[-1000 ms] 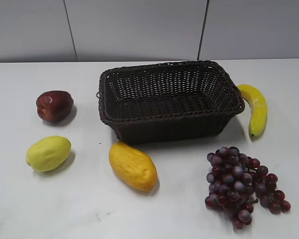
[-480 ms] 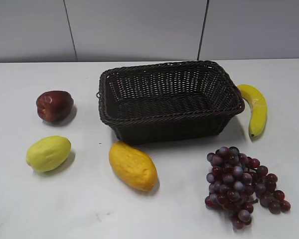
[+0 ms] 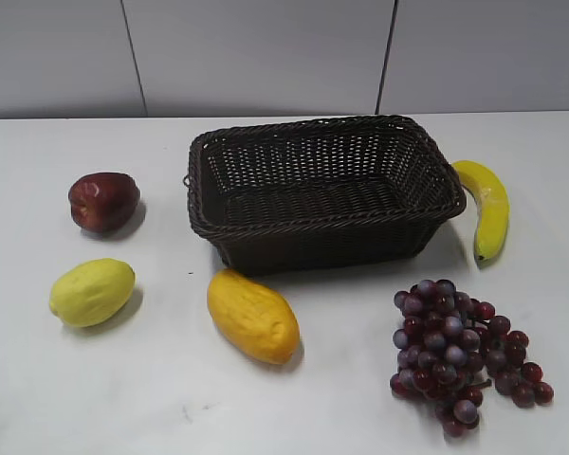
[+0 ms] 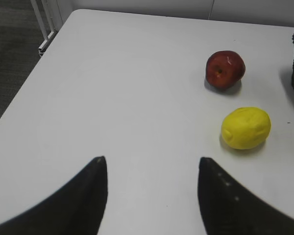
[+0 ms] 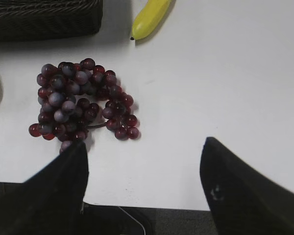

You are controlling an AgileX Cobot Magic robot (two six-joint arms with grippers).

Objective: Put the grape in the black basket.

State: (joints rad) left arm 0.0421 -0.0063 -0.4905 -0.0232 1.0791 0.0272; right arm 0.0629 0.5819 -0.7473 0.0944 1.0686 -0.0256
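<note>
Reaching comes first: right gripper (image 5: 144,166) spread wide, empty; grape (image 3: 463,353) on table, just in front of black basket (image 3: 322,190). Lower over dense middle, probably near stem; avoid loose berries.

Off to my left sit an apple (image 3: 103,201) and a lemon (image 3: 92,291), a mango (image 3: 252,316) nearer centre, a banana (image 3: 486,206) far right.

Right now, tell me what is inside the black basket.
The black basket shows only its own woven floor and walls; no fruit lies in it. The near wall hides a strip of the floor. The grape is on the table in front.
</note>
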